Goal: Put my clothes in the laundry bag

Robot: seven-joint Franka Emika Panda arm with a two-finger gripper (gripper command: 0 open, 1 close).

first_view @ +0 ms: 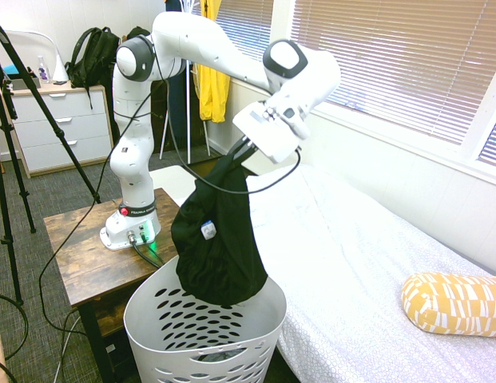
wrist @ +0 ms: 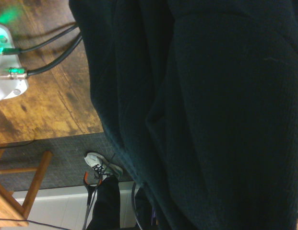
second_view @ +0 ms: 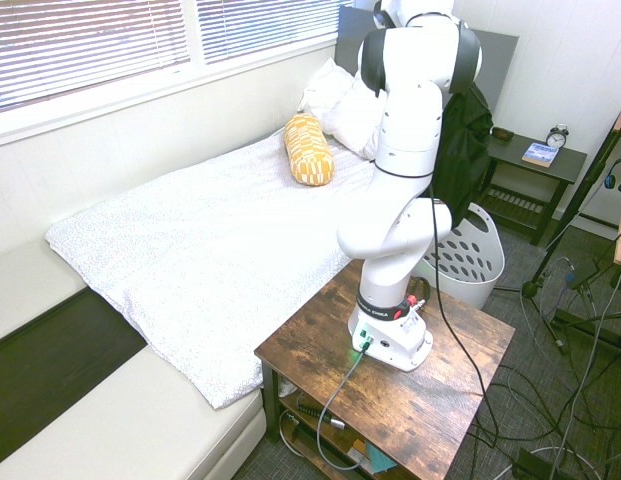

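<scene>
The pincer [first_view: 241, 152] grips the clothes [first_view: 220, 239] over the basket [first_view: 201, 339], but letting go now could leave them draped on its rim.

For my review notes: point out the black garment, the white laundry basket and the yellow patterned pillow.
black garment [first_view: 220, 247], first exterior view, middle of the hanging fabric
white laundry basket [first_view: 164, 331], first exterior view, perforated side wall
yellow patterned pillow [first_view: 455, 303], first exterior view, its top face
</scene>
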